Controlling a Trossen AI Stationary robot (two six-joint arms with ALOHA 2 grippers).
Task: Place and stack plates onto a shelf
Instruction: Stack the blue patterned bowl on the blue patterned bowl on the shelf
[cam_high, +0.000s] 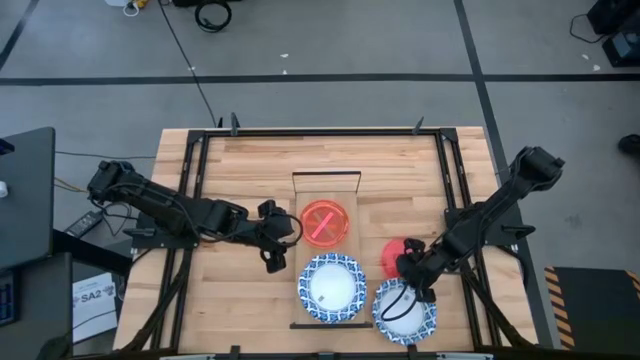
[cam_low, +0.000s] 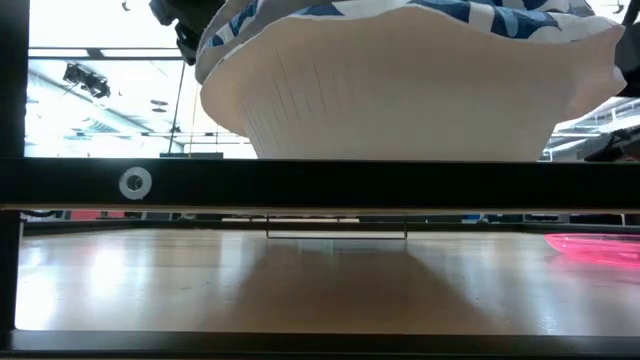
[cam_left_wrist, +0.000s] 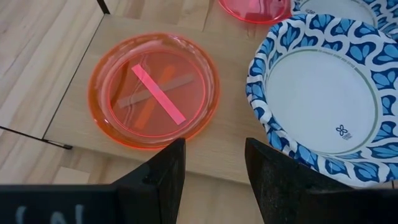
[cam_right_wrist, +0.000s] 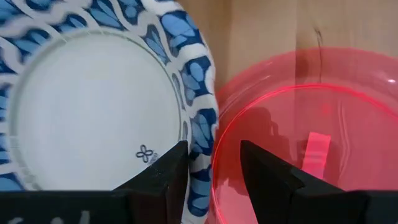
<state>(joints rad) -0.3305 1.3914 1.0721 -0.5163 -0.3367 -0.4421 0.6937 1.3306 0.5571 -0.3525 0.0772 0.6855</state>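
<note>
1. The shelf (cam_high: 326, 180), a narrow light-wood board with thin black rails at its ends, lies in the middle of the tabletop (cam_high: 240, 160) in the high view, running from 12 to 6 o'clock.
2. An orange translucent plate (cam_high: 324, 223) sits on the shelf near its centre, with a pink strip across its bowl.
3. A blue-rimmed white plate (cam_high: 332, 287) rests on the shelf at 6 o'clock of the orange plate, just beside it.
4. A second blue-rimmed plate (cam_high: 404, 311) lies on the tabletop at 3 o'clock of the first, near it.
5. A red-pink plate (cam_high: 396, 255) lies at 12 o'clock of that second plate, partly under the right arm.
6. The left gripper (cam_high: 276, 258) hovers at 9 o'clock of the orange plate, fingers apart and holding nothing.
7. The right gripper (cam_high: 420, 287) hangs over the edge between the red-pink plate and the second blue-rimmed plate; its fingers (cam_right_wrist: 165, 174) stand partly apart, and whether they clamp a rim cannot be told.
</note>
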